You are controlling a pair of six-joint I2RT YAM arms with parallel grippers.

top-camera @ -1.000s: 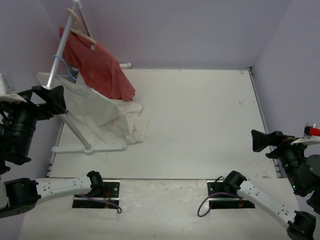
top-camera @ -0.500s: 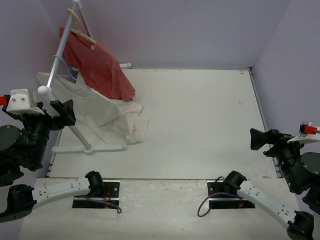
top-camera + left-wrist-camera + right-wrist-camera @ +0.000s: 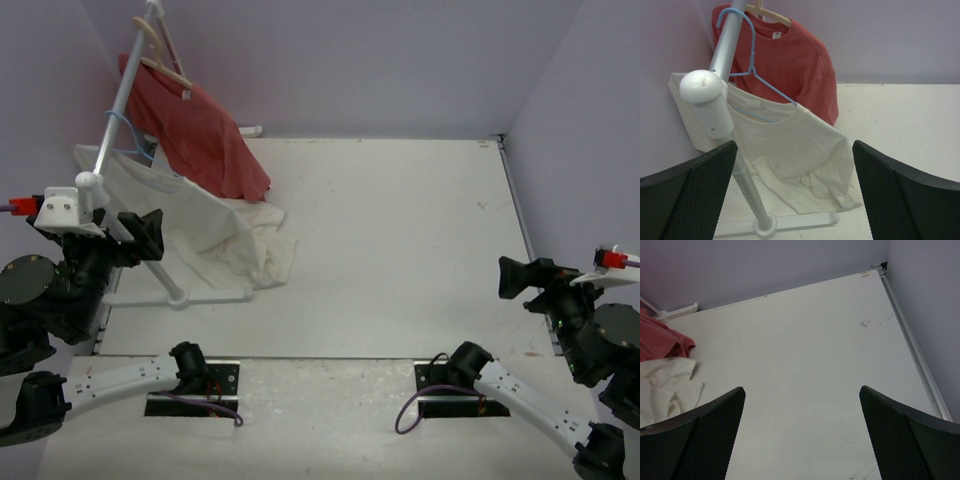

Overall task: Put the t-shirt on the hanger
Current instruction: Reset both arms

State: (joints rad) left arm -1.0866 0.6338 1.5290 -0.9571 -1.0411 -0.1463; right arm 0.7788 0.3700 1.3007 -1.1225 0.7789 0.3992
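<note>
The white t-shirt (image 3: 205, 228) hangs from the light-blue wire hanger (image 3: 122, 132), and its lower part is bunched on the table. In the left wrist view the hanger (image 3: 752, 47) hooks over the slanted rack rod and its arm runs into the collar of the t-shirt (image 3: 790, 145). My left gripper (image 3: 142, 233) is open and empty, just in front of the rack post, clear of the cloth; it also shows in the left wrist view (image 3: 795, 200). My right gripper (image 3: 520, 278) is open and empty over bare table at the right, as the right wrist view (image 3: 802, 435) shows. A corner of the t-shirt (image 3: 665, 390) lies at that view's left.
A white rack with a slanted rod (image 3: 122, 95) and a foot (image 3: 180, 296) stands at the left. A red t-shirt (image 3: 200, 130) hangs on a wooden hanger (image 3: 160, 45) on the same rod. Walls close the back, left and right sides.
My left gripper has mainly come down, with only a little level movement. The right gripper has barely shifted. The t-shirt and hanger have not moved.
</note>
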